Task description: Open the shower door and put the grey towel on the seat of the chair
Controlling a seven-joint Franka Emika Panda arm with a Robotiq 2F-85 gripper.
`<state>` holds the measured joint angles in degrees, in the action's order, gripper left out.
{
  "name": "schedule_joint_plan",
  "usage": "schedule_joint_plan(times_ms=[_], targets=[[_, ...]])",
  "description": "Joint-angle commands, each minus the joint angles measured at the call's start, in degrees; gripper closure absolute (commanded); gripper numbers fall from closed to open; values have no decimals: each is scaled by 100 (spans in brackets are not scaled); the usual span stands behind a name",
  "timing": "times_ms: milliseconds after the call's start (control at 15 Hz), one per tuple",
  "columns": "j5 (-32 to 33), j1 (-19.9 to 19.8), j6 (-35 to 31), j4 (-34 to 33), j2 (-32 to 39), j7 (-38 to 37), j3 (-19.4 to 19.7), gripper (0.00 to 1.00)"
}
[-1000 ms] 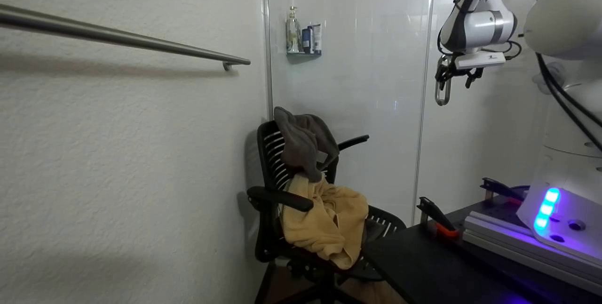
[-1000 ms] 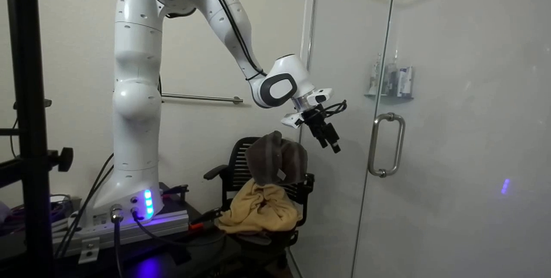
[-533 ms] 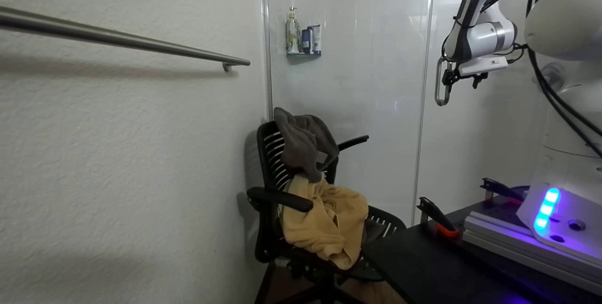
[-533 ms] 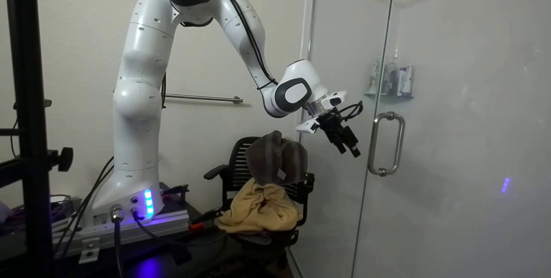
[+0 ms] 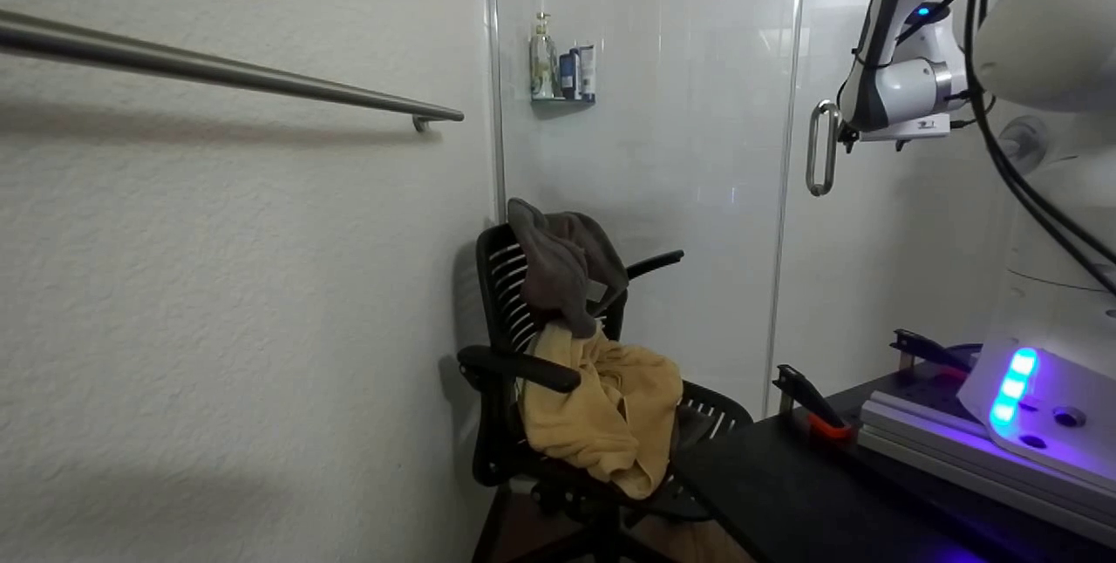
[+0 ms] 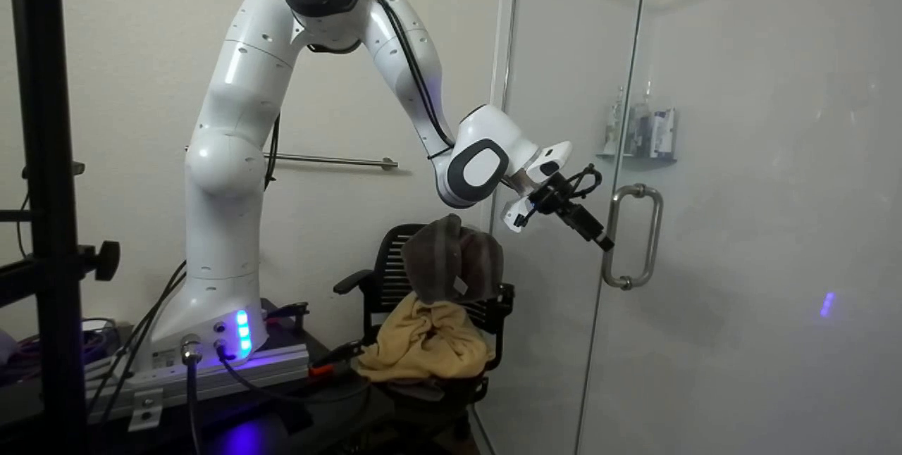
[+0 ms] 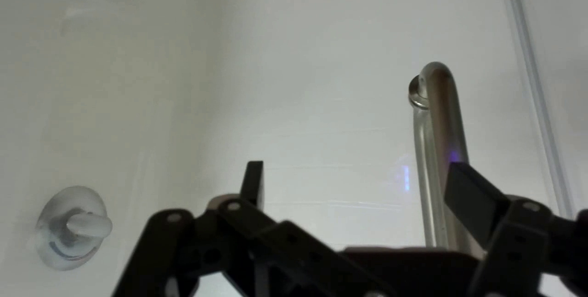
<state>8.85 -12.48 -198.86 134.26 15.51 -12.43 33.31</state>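
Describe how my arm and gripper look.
The arm is glossy white and rounded, with dark grey joint rings and black cables strapped along it; blue lights glow on its base. The gripper is black, with blocky fingers and round grey fasteners.

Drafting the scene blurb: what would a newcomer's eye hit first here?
Probably the white robot arm, large in an exterior view, its open gripper close to the steel handle of the glass shower door. Next, the yellow towel heaped on the seat of the black chair, with the grey towel draped on the backrest above it.
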Motion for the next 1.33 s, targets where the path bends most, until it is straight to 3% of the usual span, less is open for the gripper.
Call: schedule_joint_plan(times_ms=[0, 133, 400, 533, 600, 867, 1267], targets=[[-487, -304, 31, 14, -72, 463, -449, 0], [-705, -370, 110, -131, -1, 710, -526, 0], [-433, -477, 452, -356, -28, 1602, -660, 0], [-210, -147, 409, -448, 114, 1873, -215, 0], [-353, -249, 308, -306, 4, 1541, -408, 0], [-433, -223, 250, -261, -27, 1454, -413, 0], [-1181, 321, -34, -598, 400, 1091, -310, 0]])
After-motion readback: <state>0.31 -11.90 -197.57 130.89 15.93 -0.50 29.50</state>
